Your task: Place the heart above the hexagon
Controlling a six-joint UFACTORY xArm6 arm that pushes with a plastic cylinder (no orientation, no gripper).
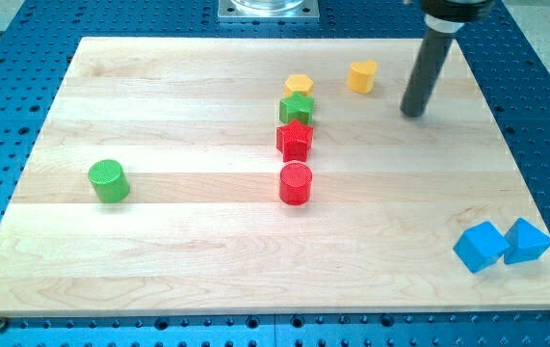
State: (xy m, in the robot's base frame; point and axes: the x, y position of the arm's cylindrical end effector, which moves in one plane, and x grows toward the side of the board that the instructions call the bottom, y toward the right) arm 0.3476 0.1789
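Note:
A yellow heart block (361, 75) sits near the view's top, right of centre. A yellow hexagon block (300, 84) lies to its left, touching the top of a green star (296, 108). My tip (412, 113) rests on the board to the right of the heart and slightly below it, apart from it by a small gap. The rod rises from the tip toward the view's top right.
A red star (295, 140) and a red cylinder (295, 183) line up below the green star. A green cylinder (109, 181) stands at the left. Two blue blocks (479, 247) (527, 240) sit at the bottom right corner of the wooden board (207, 260).

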